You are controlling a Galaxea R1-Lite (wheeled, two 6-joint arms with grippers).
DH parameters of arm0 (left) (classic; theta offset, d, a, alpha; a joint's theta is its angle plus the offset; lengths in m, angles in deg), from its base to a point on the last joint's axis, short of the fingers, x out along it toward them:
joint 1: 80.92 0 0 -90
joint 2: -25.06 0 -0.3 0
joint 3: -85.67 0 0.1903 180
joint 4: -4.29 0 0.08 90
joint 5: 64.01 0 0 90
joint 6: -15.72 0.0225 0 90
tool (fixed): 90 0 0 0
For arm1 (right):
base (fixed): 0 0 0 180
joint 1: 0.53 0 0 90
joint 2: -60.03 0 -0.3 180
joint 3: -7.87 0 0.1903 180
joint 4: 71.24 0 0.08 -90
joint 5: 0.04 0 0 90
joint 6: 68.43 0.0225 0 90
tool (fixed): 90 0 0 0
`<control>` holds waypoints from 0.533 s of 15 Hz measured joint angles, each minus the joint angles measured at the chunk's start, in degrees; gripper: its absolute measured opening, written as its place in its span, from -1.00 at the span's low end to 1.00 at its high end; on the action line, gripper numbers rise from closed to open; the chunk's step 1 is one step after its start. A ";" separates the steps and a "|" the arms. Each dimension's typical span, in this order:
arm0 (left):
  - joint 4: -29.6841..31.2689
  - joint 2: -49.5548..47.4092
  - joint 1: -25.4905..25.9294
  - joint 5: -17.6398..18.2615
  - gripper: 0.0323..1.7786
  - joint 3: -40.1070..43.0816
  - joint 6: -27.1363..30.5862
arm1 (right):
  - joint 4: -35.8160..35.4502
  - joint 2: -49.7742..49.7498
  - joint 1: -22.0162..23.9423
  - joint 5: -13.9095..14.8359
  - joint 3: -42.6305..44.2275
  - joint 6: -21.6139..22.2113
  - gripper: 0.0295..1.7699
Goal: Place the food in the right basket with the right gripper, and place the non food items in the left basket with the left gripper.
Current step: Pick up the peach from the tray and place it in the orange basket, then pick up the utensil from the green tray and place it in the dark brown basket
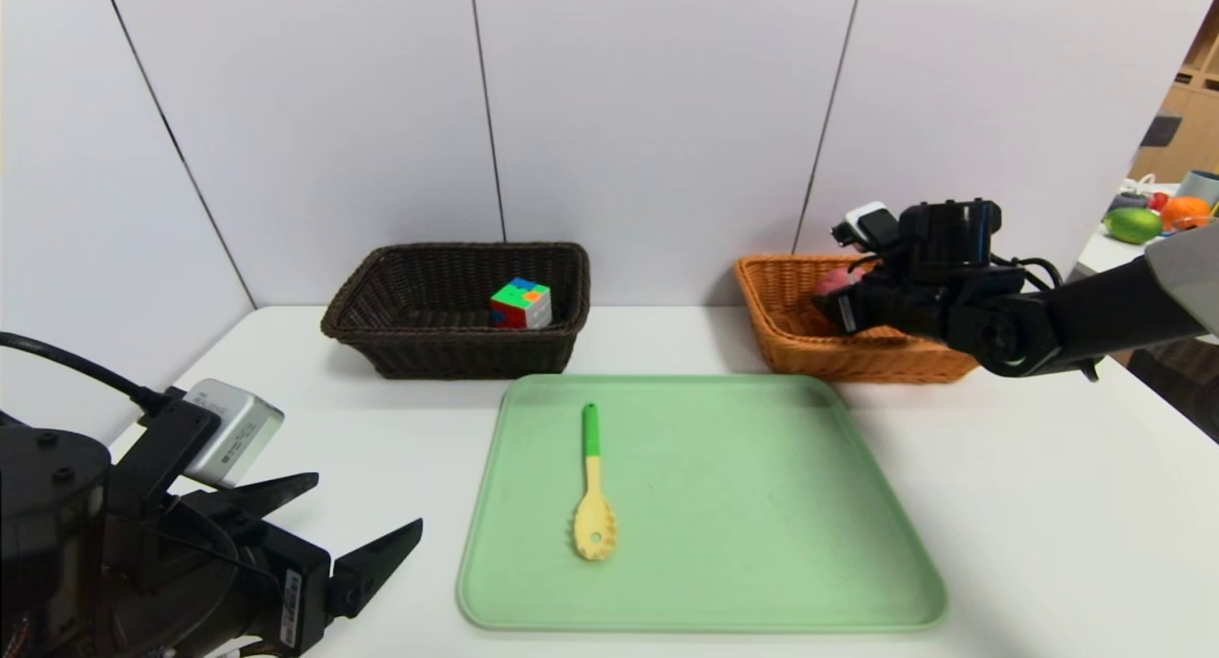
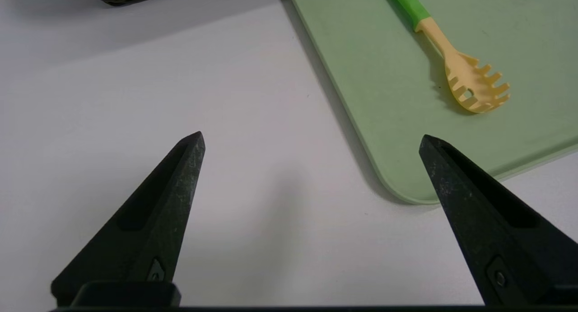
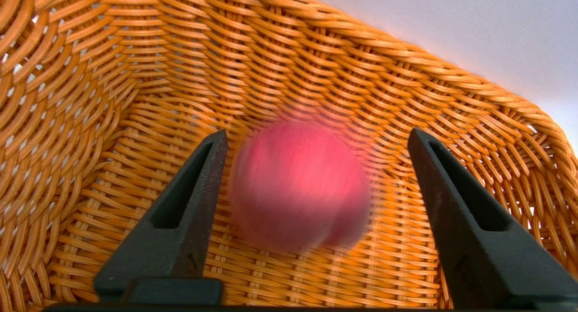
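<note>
While the right gripper (image 3: 316, 136) hangs with its fingers spread over the orange right basket (image 1: 795, 339), a pink, blurred fruit (image 3: 298, 185) sits free between them, apparently just let go. A puzzle cube (image 1: 520, 304) lies in the dark left basket (image 1: 381, 344). Left to sort, I judge, is the pasta spoon (image 1: 592, 496) on the green tray (image 1: 762, 544). Near left, the left gripper (image 2: 311, 138) waits agape over the table (image 2: 135, 100). Only the right wrist view shows the fruit clear of both fingers.

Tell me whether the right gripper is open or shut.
Open: the right gripper has its fingers spread wider than the pink fruit, inside the orange basket.
</note>
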 joint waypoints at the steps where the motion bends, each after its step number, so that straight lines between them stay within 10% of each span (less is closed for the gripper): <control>1: -0.01 0.00 0.00 0.00 0.90 -0.01 0.02 | 0.00 0.00 0.00 0.00 -0.05 -0.04 0.61; 8: 0.02 0.11 0.00 0.02 0.90 0.07 -0.09 | -0.52 -3.41 -0.72 -0.45 -3.80 -0.06 0.80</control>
